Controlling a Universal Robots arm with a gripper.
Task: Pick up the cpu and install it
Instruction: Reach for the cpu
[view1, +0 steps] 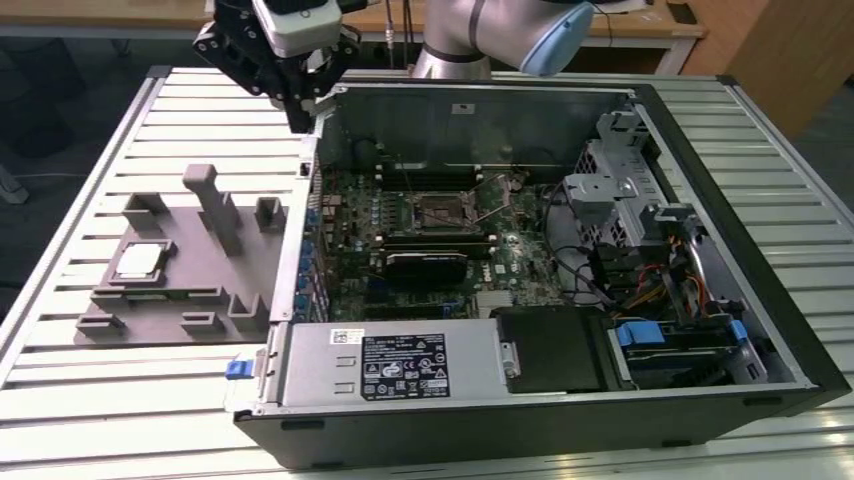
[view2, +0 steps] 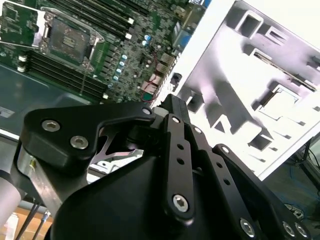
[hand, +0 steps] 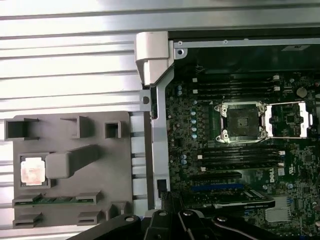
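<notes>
Fixture tray (view1: 174, 270), grey plastic, sits on table (view1: 80, 400) just beside the PC case (view1: 534, 425), on the case's side toward the exterior view's left. Cpu (view1: 139, 262) lies flat in a square pocket of that tray, silver top up, outside the case, nothing touching it.

Next over, tool (view1: 300, 112) hangs above the case's far corner on the tray side, well apart from cpu. It's not holding it, and it's fully shut.

Inside the case is the mobo (view1: 350, 205) w/ CPU socket (view1: 445, 210) near the middle. Socket is empty, w/ its retention frame (hand: 292, 120) flipped open on the side away from the tray and RAM slots (hand: 235, 87) flanking.

Progress, my read: socket looks prepped, but pickup isn't done and neither is install, so basically the whole job is left.
</notes>
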